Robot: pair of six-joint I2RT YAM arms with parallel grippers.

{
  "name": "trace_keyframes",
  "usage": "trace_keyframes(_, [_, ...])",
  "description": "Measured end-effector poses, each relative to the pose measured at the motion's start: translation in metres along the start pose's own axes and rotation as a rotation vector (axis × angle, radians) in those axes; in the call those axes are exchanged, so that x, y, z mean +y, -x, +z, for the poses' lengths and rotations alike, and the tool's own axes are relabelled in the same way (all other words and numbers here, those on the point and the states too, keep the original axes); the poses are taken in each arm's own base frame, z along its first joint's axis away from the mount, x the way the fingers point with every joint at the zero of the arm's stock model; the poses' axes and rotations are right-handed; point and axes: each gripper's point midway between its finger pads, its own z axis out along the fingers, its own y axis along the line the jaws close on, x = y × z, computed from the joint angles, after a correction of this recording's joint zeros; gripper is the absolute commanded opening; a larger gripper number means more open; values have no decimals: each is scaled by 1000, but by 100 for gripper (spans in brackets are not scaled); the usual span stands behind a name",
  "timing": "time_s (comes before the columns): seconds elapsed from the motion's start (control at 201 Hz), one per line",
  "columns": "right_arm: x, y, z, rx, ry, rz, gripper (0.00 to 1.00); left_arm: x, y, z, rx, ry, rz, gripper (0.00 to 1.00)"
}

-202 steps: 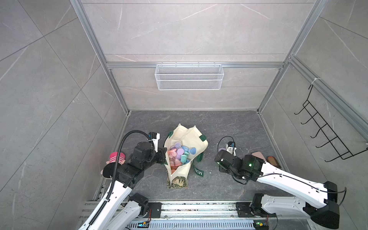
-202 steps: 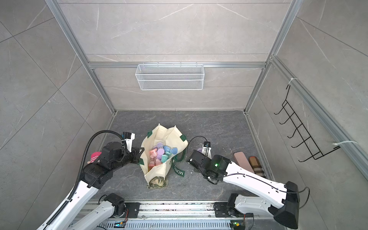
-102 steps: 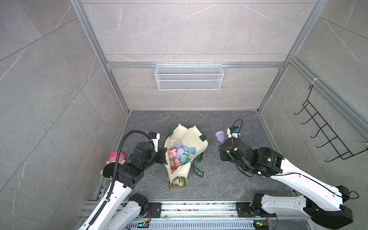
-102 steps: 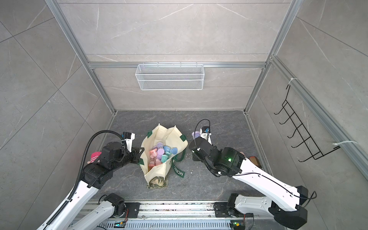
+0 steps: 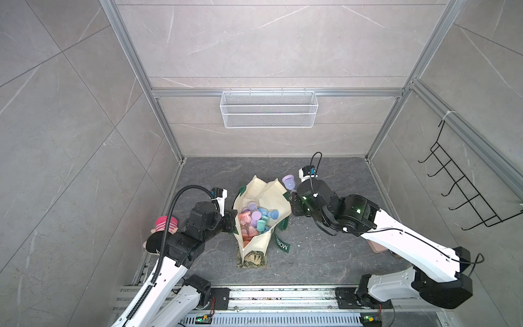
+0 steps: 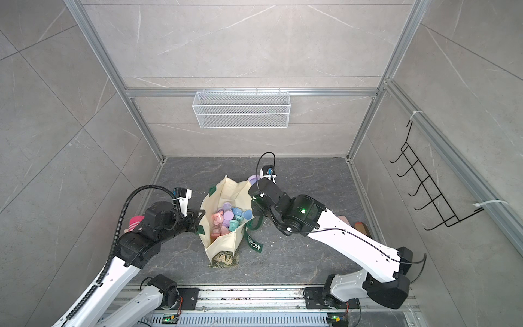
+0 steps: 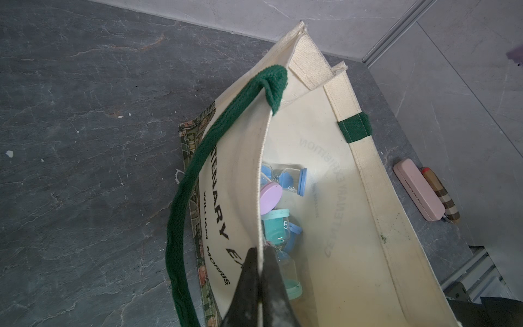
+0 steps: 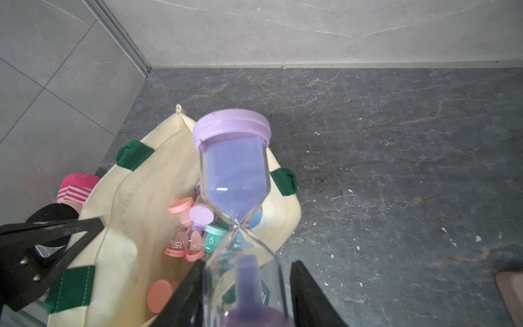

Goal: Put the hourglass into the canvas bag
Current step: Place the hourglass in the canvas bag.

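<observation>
1 purple hourglass [image 8: 235, 170] clamped in right end effector [image 8: 247, 270]; 1 canvas bag [image 5: 256, 245].

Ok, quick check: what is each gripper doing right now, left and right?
Left gripper: closed, pinching the rim of the cream canvas bag with dark green handles.
Right gripper: closed on the purple-capped glass hourglass.

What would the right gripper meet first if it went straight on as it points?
Probably the dark floor beyond the canvas bag, with the held purple hourglass leading the right gripper. It might brush the bag's far rim; depth is unclear.
</observation>
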Motion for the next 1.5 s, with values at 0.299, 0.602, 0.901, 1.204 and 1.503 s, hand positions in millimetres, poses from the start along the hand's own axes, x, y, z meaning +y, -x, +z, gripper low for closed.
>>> trace_keyframes(0.299, [40,-14,44,84,58,-18,0,0,0,0,0,0,0,0])
trace_keyframes(0.602, [78,-54,91,211,96,-49,0,0,0,0,-1,0,0,0])
trace_keyframes(0.901, [91,-82,127,298,81,-44,0,0,0,-1,-2,-1,0,0])
trace_keyframes(1.204, [90,-95,140,333,61,-35,0,0,0,-1,-2,-1,0,0])
trace_keyframes(1.503, [91,-111,159,374,22,-36,23,0,0,-1,-4,-1,0,0])
